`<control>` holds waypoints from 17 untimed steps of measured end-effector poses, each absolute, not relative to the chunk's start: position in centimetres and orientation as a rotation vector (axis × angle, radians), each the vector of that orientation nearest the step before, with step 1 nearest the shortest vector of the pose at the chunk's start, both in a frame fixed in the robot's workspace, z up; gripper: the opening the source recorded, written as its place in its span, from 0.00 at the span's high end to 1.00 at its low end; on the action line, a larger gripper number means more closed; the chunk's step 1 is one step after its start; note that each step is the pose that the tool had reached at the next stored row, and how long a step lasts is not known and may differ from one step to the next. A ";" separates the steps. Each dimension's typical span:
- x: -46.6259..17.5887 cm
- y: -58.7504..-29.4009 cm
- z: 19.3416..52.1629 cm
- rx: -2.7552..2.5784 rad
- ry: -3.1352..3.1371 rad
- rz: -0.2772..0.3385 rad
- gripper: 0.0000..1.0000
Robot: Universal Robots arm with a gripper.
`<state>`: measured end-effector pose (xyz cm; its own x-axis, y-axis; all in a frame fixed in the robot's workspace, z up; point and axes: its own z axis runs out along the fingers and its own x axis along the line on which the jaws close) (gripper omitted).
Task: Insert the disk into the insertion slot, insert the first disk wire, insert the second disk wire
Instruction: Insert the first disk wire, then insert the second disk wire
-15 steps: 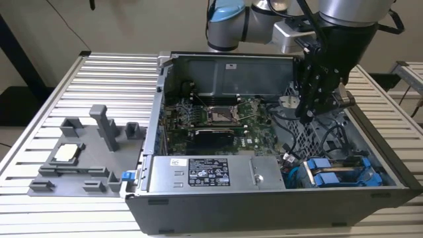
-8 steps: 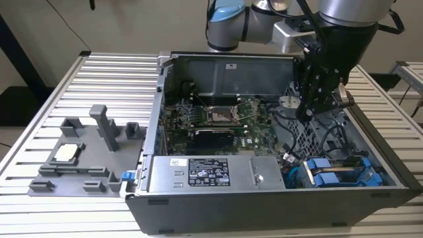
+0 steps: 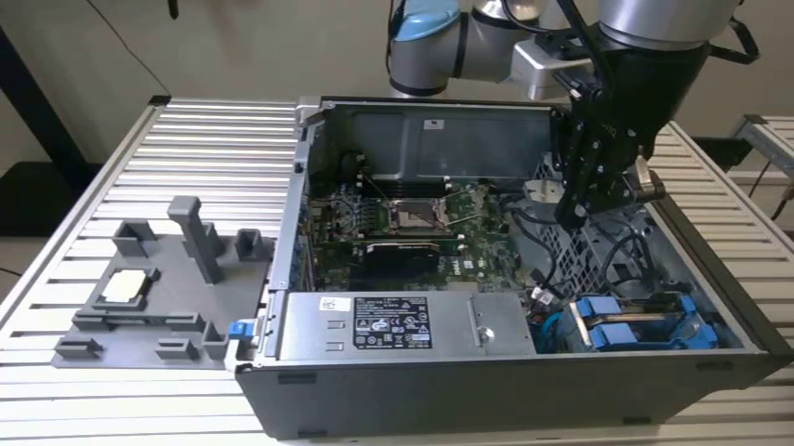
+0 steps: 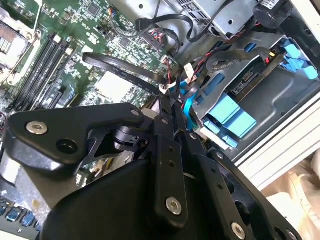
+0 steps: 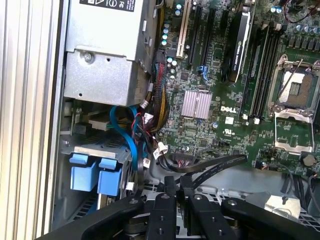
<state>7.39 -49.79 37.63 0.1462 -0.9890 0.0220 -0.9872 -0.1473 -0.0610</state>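
1. We are seeing the pincer (image 3: pixel 571 219) hanging inside the open computer case (image 3: pixel 496 395), beside the motherboard (image 3: pixel 410 218); in the first wrist view its fingers (image 5: pixel 167 205) are lying narrow, close together, and we are making out a flat black cable held between them.
2. Just past the tips the flat black cable (image 5: pixel 216 167) is arching over the board's edge; thin wires with white plugs (image 5: pixel 157 150) are hanging near it; a blue cable (image 5: pixel 131 142) is curving toward the drive cage.
3. The disk (image 3: pixel 616 336), in its bright blue carrier, is sitting in the drive cage at the case's near corner on the exterior view's right, apart from the pincer and just beside the other blue-framed drive (image 3: pixel 596 309); we are not telling the two apart with certainty.
4. The grey power supply (image 3: pixel 397 325) is lying beside that cage, toward the exterior view's left.
5. The case is resting on the slatted tabletop (image 3: pixel 186 149); a grey fixture (image 3: pixel 162 297) is standing there, on the exterior view's left of the case.
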 end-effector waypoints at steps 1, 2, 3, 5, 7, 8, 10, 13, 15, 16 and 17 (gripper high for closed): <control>7.4 -49.8 37.6 -2.354 2.030 -0.088 0.84; 7.4 -49.8 37.6 -2.354 2.030 -0.088 0.84; 7.5 -49.9 37.6 -2.354 2.031 -0.087 0.84; 7.7 -50.2 37.6 -2.355 2.032 -0.085 0.84; 7.9 -50.6 37.6 -2.358 2.034 -0.078 0.84; 8.1 -50.9 37.6 -2.361 2.036 -0.073 0.84; 8.3 -51.4 37.6 -2.365 2.039 -0.064 0.84; 8.8 -52.2 37.6 -2.371 2.045 -0.050 0.84; 9.1 -52.7 37.6 -2.375 2.048 -0.040 0.84; 9.3 -52.9 37.6 -2.377 2.050 -0.035 0.84; 9.5 -53.2 37.6 -2.380 2.052 -0.030 0.84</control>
